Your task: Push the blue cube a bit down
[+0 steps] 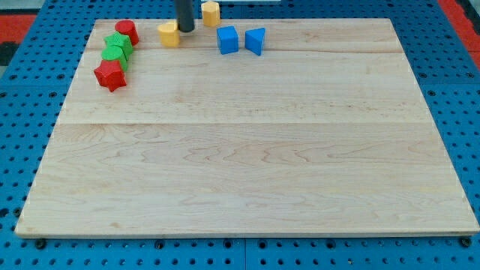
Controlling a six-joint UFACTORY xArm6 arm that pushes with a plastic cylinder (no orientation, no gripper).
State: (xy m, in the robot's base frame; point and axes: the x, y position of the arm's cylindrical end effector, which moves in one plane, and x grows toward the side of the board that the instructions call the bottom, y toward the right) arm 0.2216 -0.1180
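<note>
- Far along the bench (247, 150), close to its far edge, my tip (184, 31) stands just right of a yellow block (169, 34), touching it or very nearly; which of the two I cannot tell.
- Jaws: the arm has none, only a straight dark rod, so nothing is apart, together or clamped on anything.
- Blue cube (227, 39), the thing to be moved, sits right of my tip with a clear gap between them, and just left of a blue wedge (256, 40), which is close beside it but seems not to touch.
- A second yellow block (211, 12) lies farther off still, at the far edge, between my tip and the cube in left-right terms.
- At the far left corner a cluster sits well apart from the cube: a red block (126, 31), two green blocks (118, 43) (114, 55) and a red star (110, 74).
- Step in hand, as I judge it: the approach. My tip is not yet at the cube, and the cube appears untouched.
- Next move, as I judge it: bring my tip round to the cube's far side, passing near-side of the second yellow block without knocking it, then push straight toward the near edge for a short stroke only.
- Centred contact on the far face matters, or the cube may turn and nudge the wedge.
</note>
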